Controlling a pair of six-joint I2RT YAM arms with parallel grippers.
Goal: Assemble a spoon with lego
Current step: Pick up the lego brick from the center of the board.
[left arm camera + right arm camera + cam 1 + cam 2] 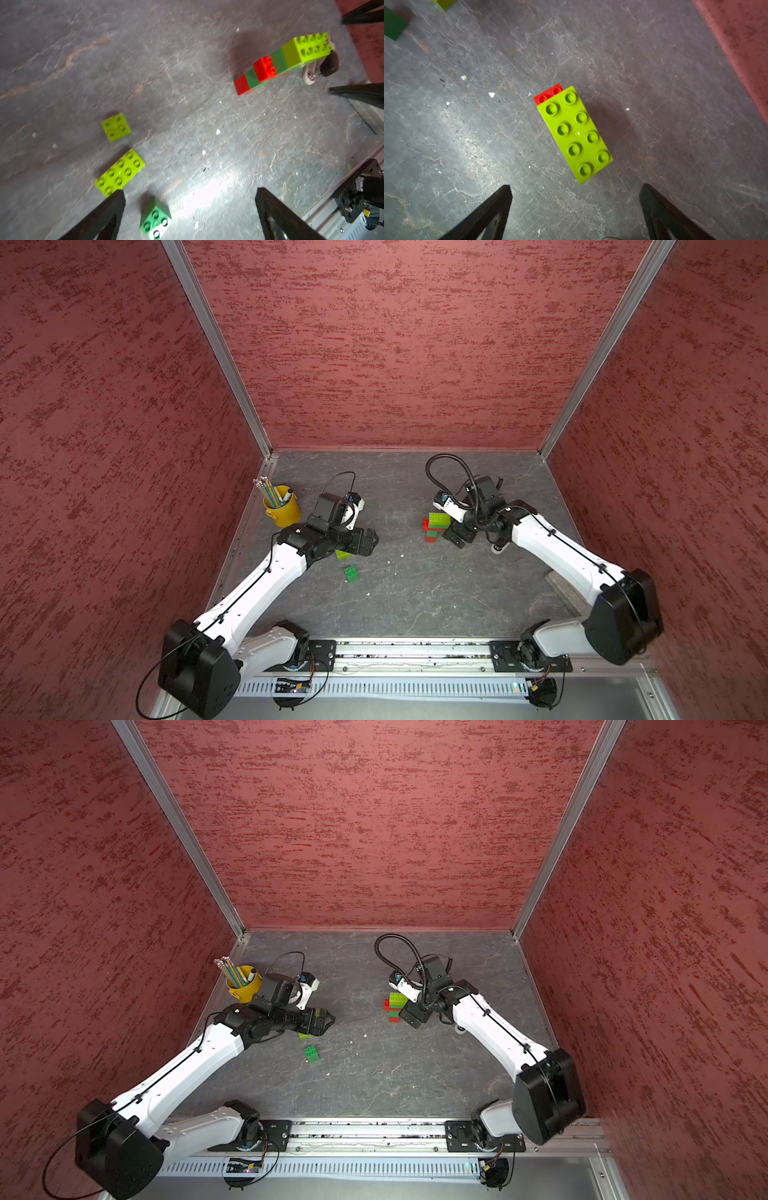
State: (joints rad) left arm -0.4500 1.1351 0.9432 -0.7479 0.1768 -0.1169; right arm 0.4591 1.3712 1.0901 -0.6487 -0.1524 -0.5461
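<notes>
Both my hands stand wide open and empty. My right hand (pixel 575 193) hangs just beside the part-built spoon (pixel 434 526) in the right half of the counter (pixel 415 605), not touching it. My left hand (pixel 190 199) hovers nearer the left edge. The dark green square brick (pixel 155 218) lies on the table well below its fingers, off-centre and cornerwise. I judge I should turn my wrist square to its flat sides, centre, go down, then close, clear of the lime oblong brick (pixel 120 172).

Yellow cup (pixel 286 514) (pencils (pixel 265 489) and a marker (pixel 287 494) inside) stands on the grey table (pixel 415 593).
</notes>
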